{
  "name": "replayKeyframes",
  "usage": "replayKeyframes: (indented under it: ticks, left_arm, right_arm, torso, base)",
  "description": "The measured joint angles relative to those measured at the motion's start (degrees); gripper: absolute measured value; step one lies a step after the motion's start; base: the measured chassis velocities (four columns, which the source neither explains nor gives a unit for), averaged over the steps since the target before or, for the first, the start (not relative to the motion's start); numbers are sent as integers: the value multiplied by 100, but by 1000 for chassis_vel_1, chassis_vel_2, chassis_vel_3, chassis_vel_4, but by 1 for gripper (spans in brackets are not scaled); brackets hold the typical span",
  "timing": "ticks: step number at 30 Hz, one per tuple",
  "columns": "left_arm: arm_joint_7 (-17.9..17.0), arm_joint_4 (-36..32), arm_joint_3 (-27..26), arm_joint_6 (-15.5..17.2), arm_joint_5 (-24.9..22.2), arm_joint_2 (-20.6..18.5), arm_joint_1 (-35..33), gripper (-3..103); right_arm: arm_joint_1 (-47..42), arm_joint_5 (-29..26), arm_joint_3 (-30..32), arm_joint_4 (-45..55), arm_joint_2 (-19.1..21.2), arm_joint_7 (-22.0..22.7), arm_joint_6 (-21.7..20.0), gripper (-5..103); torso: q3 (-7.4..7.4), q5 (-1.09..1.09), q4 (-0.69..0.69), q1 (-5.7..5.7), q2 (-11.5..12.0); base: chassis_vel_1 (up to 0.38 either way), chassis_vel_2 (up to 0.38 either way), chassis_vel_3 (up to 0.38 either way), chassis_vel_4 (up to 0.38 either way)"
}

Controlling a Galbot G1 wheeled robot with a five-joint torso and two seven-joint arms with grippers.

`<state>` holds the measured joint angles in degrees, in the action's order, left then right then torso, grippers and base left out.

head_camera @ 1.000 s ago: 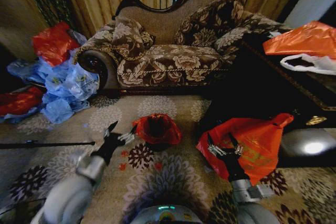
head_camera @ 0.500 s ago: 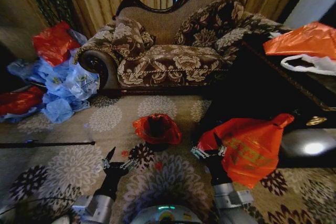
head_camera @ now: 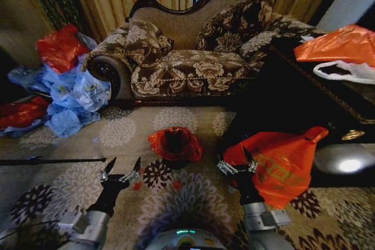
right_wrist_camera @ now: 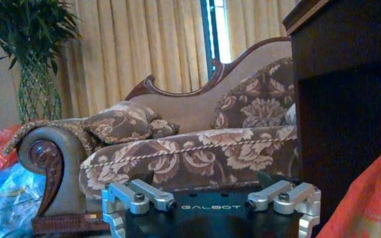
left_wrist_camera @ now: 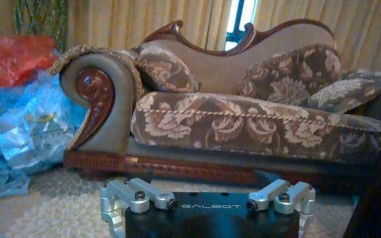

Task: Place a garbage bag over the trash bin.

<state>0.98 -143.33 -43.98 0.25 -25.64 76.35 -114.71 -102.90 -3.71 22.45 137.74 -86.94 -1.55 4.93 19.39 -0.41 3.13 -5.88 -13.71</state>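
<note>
Since a moment ago my left gripper (head_camera: 121, 171) has swung further to my left and away from the bin, while my right gripper (head_camera: 237, 164) has shifted too. Both arms are raised in front of my base.

Far left on the floor lies a heap of blue bags (head_camera: 69, 95) with a red bag (head_camera: 58, 47) on top, beside the scrolled arm of the sofa (head_camera: 187, 68). My left gripper hovers over the flowered carpet (head_camera: 117, 132), its two dark fingers spread apart with nothing between them; it is off to the left of the bin and apart from it.

At the middle of the carpet, in front of the sofa, stands the bin (head_camera: 175, 161). I see only a dark sliver of it at the base and its dark inside. The garbage bag (head_camera: 174, 143) is draped over it: glossy orange-red, thin and crumpled, its mouth open upward and its folds flaring out wider than the bin all round.

To the right, my right gripper also stands open and holds nothing. Its fingertips are right against the edge of a bigger orange bundle (head_camera: 281, 162) with yellowish print, which leans at the dark cabinet (head_camera: 281, 100); whether they touch it I cannot tell.
</note>
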Motion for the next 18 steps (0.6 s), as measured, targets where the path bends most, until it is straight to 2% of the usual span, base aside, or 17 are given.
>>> replayKeyframes:
  ticks: [18]
  left_arm:
    - [14,8,36,33,-126,-9,3,100]
  right_arm:
    - [-17,21,-17,-26,-15,-29,-37,100]
  torso:
    - [0,1,0,0,1]
  base:
    - [0,0,0,0]
